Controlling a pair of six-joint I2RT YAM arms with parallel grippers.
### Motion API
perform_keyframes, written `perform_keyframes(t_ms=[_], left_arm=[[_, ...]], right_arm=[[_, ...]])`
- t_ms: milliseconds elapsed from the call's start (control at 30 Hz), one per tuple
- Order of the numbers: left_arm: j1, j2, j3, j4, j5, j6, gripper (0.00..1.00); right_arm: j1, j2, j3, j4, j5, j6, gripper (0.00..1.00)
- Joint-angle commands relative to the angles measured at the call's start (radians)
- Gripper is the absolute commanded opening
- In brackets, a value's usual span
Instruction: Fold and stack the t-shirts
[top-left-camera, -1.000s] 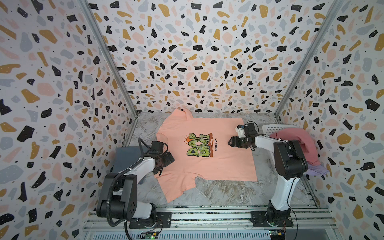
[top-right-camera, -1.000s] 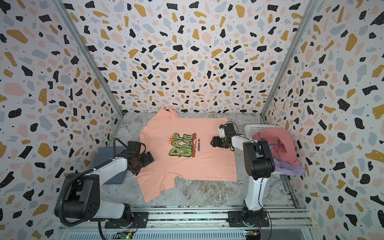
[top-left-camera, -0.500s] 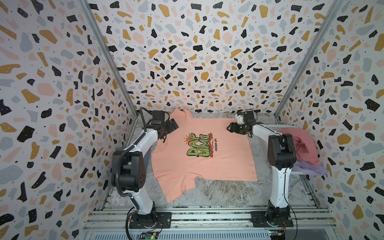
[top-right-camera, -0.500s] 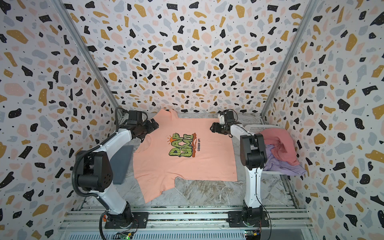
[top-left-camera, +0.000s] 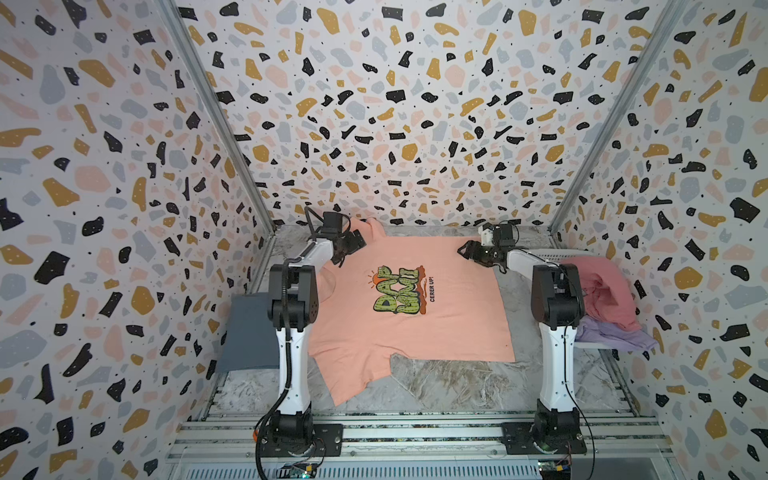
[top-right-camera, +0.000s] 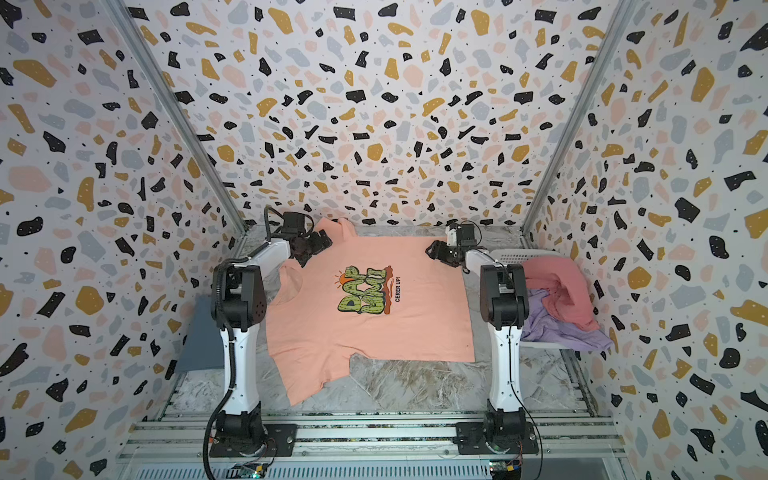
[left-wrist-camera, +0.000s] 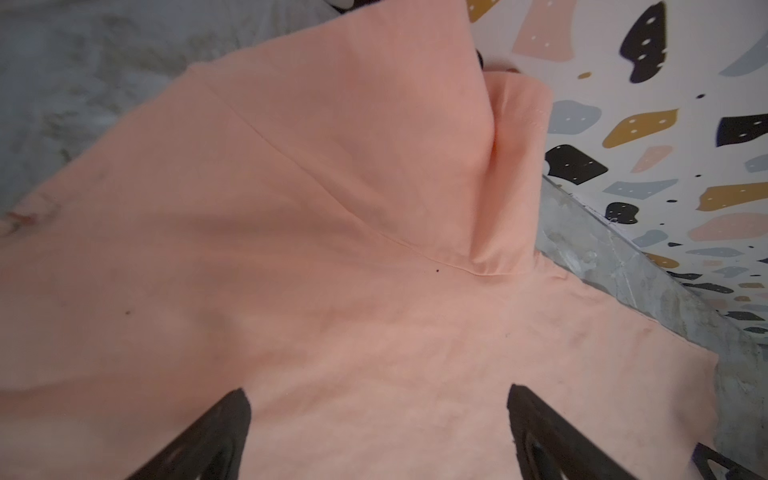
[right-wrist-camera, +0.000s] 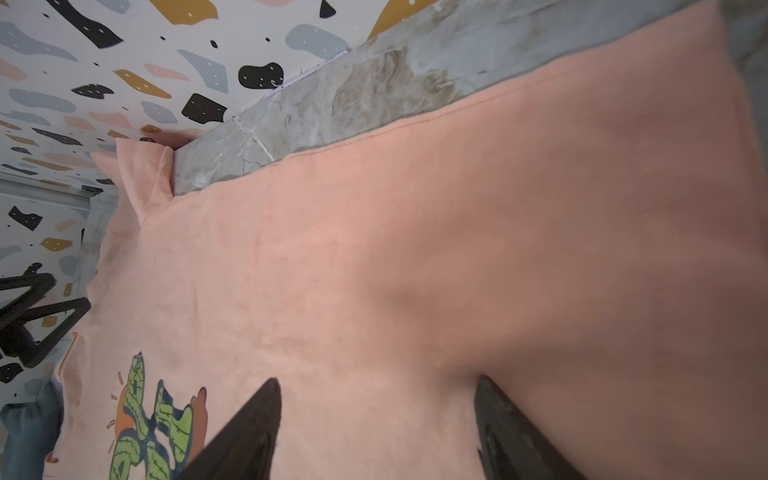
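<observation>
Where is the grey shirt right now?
In both top views the grey shirt lies flat on the left, between the left wall and the left arm, with the peach shirt just beyond the arm.

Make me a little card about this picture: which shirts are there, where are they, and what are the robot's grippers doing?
Spread-out shirt: peach-orange t-shirt, flat on the table, graffiti print facing up
Neat shirt: slate-grey t-shirt, a tidy rectangle beside the left arm
Waiting shirts: dusty-rose t-shirt heaped on the lavender t-shirt, over the white basket
Left gripper: open, above the peach shirt's far shoulder
Right gripper: open, above its far hem corner
</observation>
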Motion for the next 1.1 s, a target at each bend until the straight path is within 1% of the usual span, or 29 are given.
perform_keyframes(t_ms=[0,67,167,267,367,433,500,567,633,700,767,833,867,900,1000,1067], left_arm=[[0.025,0.027,0.017,-0.067,0.006,0.011,0.97],[0.038,0.018,-0.038,-0.078,0.008,0.010,0.96],[0.059,-0.038,-0.169,-0.075,0.018,0.015,0.95],[0.077,-0.136,-0.321,-0.075,0.004,0.029,0.94],[0.085,-0.248,-0.465,-0.063,0.018,0.033,0.94],[0.085,-0.299,-0.518,-0.059,0.053,0.053,0.94],[0.085,-0.339,-0.527,-0.066,0.084,0.071,0.94],[0.085,-0.367,-0.497,-0.056,0.101,0.091,0.94],[0.085,-0.368,-0.418,-0.060,0.099,0.110,0.94],[0.086,-0.330,-0.294,-0.090,0.043,0.130,0.94],[0.085,-0.266,-0.175,-0.113,-0.020,0.153,0.93],[0.084,-0.176,-0.040,-0.163,-0.085,0.185,0.91],[0.084,-0.128,0.029,-0.187,-0.117,0.197,0.91],[0.083,-0.079,0.094,-0.204,-0.139,0.202,0.90],[0.079,0.029,0.222,-0.202,-0.179,0.205,0.90],[0.078,0.079,0.283,-0.180,-0.176,0.196,0.90]], right_arm=[[0.005,0.013,0.018,-0.116,0.058,-0.002,0.73],[0.005,-0.006,-0.009,-0.155,0.089,-0.018,0.73],[0.005,-0.056,-0.072,-0.205,0.128,-0.043,0.73],[0.005,-0.130,-0.162,-0.233,0.173,-0.045,0.73],[0.004,-0.205,-0.264,-0.243,0.177,-0.026,0.73],[0.005,-0.248,-0.325,-0.235,0.174,-0.009,0.73],[0.005,-0.282,-0.366,-0.231,0.169,-0.005,0.73],[0.006,-0.315,-0.380,-0.205,0.158,-0.016,0.73],[0.005,-0.340,-0.364,-0.162,0.151,-0.037,0.73],[0.007,-0.355,-0.329,-0.106,0.160,-0.055,0.74],[0.005,-0.351,-0.287,-0.058,0.191,-0.056,0.75],[0.005,-0.322,-0.229,-0.049,0.247,-0.059,0.77],[0.005,-0.299,-0.194,-0.049,0.275,-0.062,0.85],[0.005,-0.273,-0.156,-0.058,0.297,-0.062,0.88],[0.008,-0.205,-0.076,-0.057,0.362,-0.057,0.90],[0.007,-0.166,-0.034,-0.065,0.412,-0.046,0.91]])
